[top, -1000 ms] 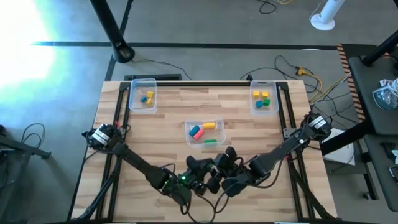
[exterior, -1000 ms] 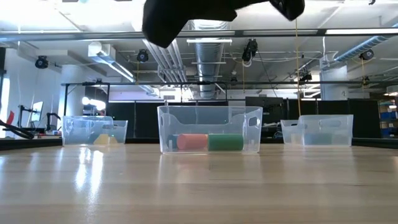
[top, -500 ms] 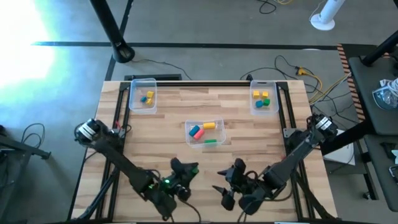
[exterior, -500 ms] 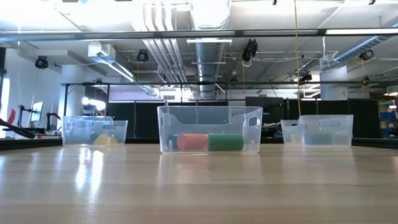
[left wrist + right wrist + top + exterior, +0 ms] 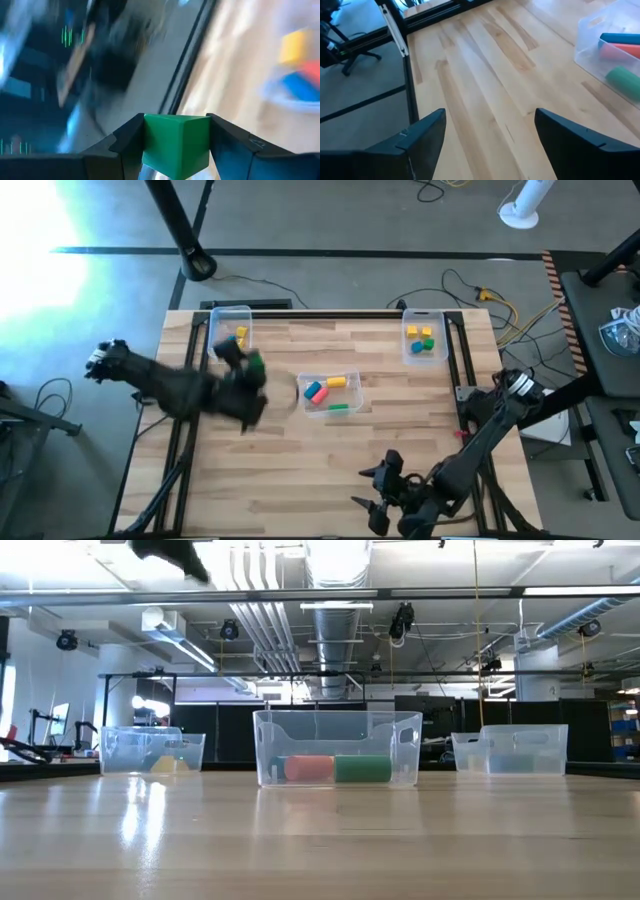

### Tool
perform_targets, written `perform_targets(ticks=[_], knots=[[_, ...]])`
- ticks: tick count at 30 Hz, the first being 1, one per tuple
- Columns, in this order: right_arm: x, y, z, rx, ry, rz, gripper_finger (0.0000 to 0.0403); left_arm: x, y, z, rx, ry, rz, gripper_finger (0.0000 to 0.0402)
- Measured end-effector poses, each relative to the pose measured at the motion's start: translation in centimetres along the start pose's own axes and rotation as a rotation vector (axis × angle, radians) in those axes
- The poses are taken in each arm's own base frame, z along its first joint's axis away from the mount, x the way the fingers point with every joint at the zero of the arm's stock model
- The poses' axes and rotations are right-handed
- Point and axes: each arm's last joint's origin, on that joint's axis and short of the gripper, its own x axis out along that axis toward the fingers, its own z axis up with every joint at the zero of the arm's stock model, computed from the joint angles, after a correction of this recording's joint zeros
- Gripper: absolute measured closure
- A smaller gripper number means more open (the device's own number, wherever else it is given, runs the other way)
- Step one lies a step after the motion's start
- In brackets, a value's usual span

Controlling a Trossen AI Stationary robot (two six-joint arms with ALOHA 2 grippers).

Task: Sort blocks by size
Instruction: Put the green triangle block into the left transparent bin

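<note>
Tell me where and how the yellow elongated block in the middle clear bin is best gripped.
Grip the yellow elongated block across its short width, at mid-length, coming straight down from above. It lies flat on the floor of the middle clear plastic bin, whose walls would probably block a side approach. The red block and blue block lie close by, so the jaws should straddle the yellow one alone.
</note>
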Motion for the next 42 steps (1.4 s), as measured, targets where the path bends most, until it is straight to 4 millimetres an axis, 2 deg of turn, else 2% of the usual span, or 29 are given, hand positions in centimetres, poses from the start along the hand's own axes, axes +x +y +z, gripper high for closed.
perform_targets(ticks=[4, 10, 14, 20, 26, 31, 34, 42], knots=[[0.1, 0.0, -0.1, -0.004, 0.000, -0.001, 0.0114, 5.2, 4.0, -1.1, -0.126, 0.224, 0.026, 0.0228], [0.0, 0.1, -0.1, -0.008, 0.001, 0.002, 0.0110, 13.2, 7.6, -4.3, -0.216, 0.462, -0.049, 0.0227], [-0.2, 0.2, -0.3, -0.017, 0.008, 0.010, 0.0104, 17.8, 8.9, -7.7, -0.279, 0.596, -0.090, 0.0227], [-0.2, -0.3, -0.9, -0.048, 0.026, -0.023, 0.0108, 22.7, 9.6, -12.7, -0.363, 0.786, -0.114, 0.0227], [0.2, -0.7, -1.2, -0.004, 0.026, -0.040, 0.0115, 26.2, 9.7, -15.8, -0.381, 0.935, -0.129, 0.0227], [0.2, -0.7, -1.2, 0.033, 0.018, -0.041, 0.0109, 28.3, 9.2, -17.2, -0.432, 0.985, -0.220, 0.0227], [0.2, -0.4, -1.0, 0.070, 0.006, -0.022, 0.0104, 29.1, 8.8, -17.7, -0.487, 0.959, -0.309, 0.0227], [0.2, -0.1, -0.8, 0.100, -0.012, 0.007, 0.0106, 30.0, 8.2, -18.5, -0.510, 0.977, -0.390, 0.0227]])
